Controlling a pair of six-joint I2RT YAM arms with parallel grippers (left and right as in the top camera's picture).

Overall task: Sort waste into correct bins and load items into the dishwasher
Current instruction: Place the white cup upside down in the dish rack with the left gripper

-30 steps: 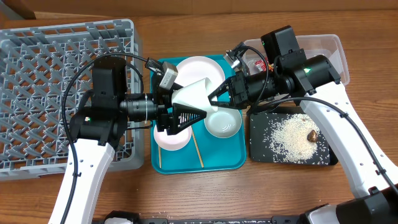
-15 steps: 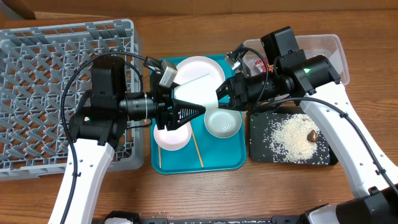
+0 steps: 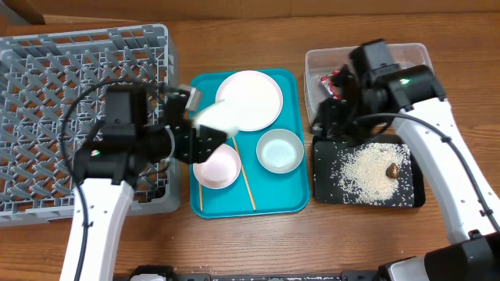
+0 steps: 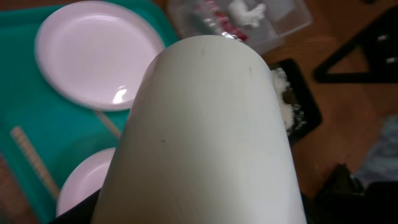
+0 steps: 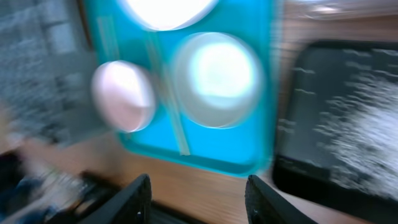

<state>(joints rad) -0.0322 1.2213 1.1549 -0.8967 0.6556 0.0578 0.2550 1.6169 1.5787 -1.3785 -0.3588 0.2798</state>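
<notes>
Nearest, two chopsticks (image 3: 246,187) lie on the teal tray (image 3: 293,199) beside the pink bowl (image 3: 217,166) and the grey-green bowl (image 3: 280,150). Rice (image 3: 366,167) and a brown lump (image 3: 393,169) sit in the black tray (image 3: 328,191). Over the pink bowl, the left claw (image 3: 208,133) clamps the cup (image 4: 205,130), held above the teal tray. The right claw (image 5: 198,191) hangs half open and empty where the black tray meets the tub (image 3: 418,62). Farther back are the plate (image 3: 254,97), the wrapper (image 3: 334,83) in the tub, and the rack (image 3: 78,94).

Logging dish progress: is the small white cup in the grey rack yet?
Out. The left gripper holds the white cup above the teal tray, beside the grey dish rack.
</notes>
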